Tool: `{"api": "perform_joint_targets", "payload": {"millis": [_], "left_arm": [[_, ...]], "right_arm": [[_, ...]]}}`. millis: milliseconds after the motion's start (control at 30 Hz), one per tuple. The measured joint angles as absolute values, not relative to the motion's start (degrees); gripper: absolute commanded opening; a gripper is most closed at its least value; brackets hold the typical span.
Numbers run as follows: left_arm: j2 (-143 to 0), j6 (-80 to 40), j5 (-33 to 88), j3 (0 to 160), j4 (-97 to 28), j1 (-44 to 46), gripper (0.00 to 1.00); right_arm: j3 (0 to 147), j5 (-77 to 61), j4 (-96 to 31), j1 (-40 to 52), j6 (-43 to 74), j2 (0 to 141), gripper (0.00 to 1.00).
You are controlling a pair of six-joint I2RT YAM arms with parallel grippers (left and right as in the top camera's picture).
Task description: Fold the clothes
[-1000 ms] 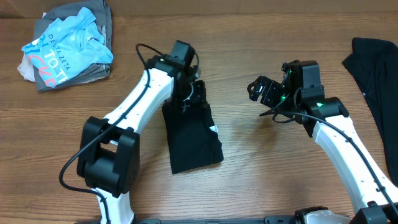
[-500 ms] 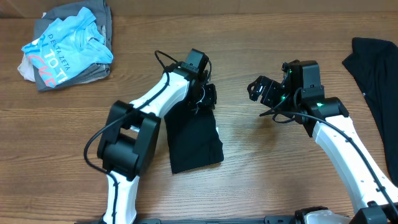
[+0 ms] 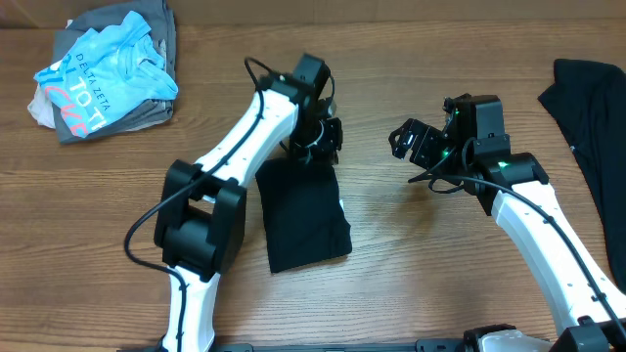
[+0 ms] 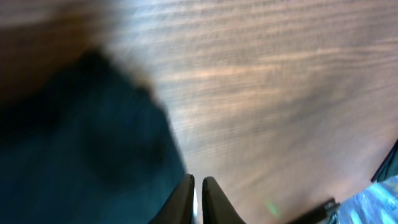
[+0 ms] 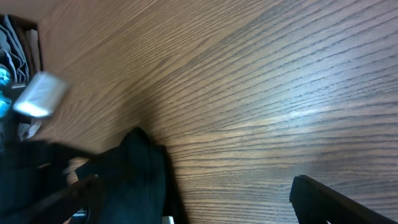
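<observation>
The clothes being folded are a black T-shirt point(image 3: 305, 217), lying as a folded rectangle at mid-table with a small white tag point(image 3: 339, 203) on its right edge. My left gripper point(image 3: 319, 145) hovers just beyond the shirt's far edge. In the left wrist view its fingertips point(image 4: 198, 198) are shut with nothing between them, and the black fabric point(image 4: 81, 143) lies to their left. My right gripper point(image 3: 405, 143) hangs wide open over bare wood to the right of the shirt. The right wrist view shows two dark fingers point(image 5: 336, 202) and the shirt point(image 5: 138, 177) at lower left.
A heap of clothes with a light blue printed shirt point(image 3: 103, 73) on top lies at the back left corner. Another black garment point(image 3: 587, 108) spreads along the right edge. The wooden table point(image 3: 430, 254) shows between them.
The left gripper has closed and shifted right and slightly away, off the shirt's far edge. The shirt stays flat. The right arm has not moved.
</observation>
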State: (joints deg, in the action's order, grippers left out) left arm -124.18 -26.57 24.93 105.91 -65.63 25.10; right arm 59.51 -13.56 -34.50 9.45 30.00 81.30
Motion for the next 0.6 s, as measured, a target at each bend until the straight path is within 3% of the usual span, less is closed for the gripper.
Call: {"api": "perform_joint_targets", "payload": {"millis": [300,600], "left_arm": [[-122.2,-23.4,22.9,105.6,-80.6,24.9,0.10],[-122.2,-21.8,26.3,92.2,-70.8,28.6,0.09]], "right_arm": [[59.5,-13.6,-34.5,9.5,30.0,81.3,1.00],[59.5,-14.2,-34.5,9.5,30.0,81.3,1.00]]}}
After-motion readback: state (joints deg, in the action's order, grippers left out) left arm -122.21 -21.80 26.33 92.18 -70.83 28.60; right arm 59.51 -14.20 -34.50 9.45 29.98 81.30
